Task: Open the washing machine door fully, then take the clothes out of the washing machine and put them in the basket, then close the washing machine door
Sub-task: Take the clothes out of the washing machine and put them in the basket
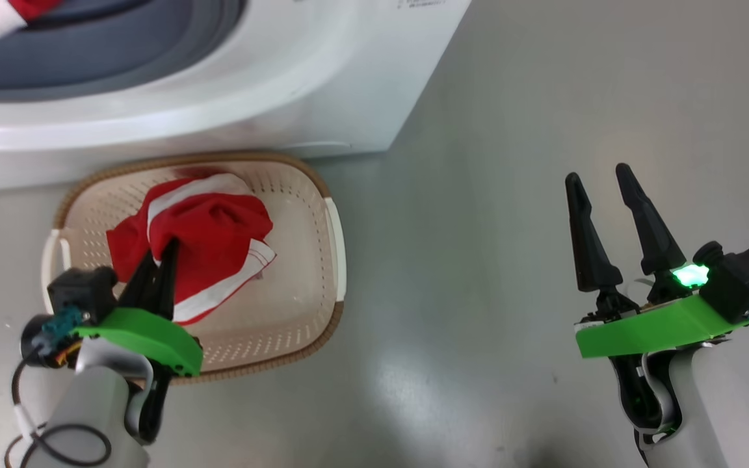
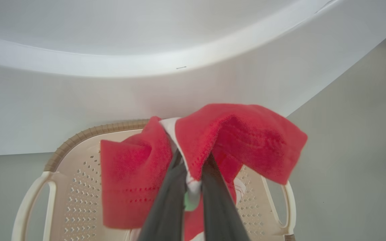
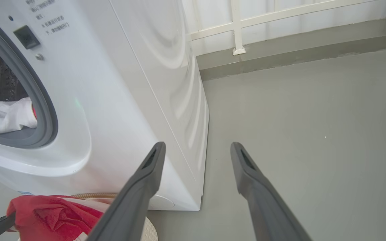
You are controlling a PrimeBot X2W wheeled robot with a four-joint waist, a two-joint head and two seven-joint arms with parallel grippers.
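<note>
My left gripper [image 1: 168, 247] is clamped shut on the clothes [image 1: 218, 221], a red bundle with white stripes, right over the basket [image 1: 330, 221]. The fingers point away from me toward the washing machine [image 1: 283, 84]. Their tips are buried in a fold, so I can't see exactly where they bite.

In the left wrist view the fabric drapes over both fingers and hides most of the basket's middle. Honestly can't tell if the bottom of the bundle rests on the basket's bottom or hangs just above it.

The basket sits on the floor [image 1: 478, 260] just in front of the washing machine, with its long side running left to right along the machine's front and a handle at each end. My left arm covers its near left corner.

My right gripper [image 1: 599, 174] is wide open with nothing in it, well off to the right over the floor, fingers pointing forward.

Another white-and-red piece [image 3: 8, 115] lies at the lip of the drum opening, mostly cut off by the frame edge in the head view.
</note>
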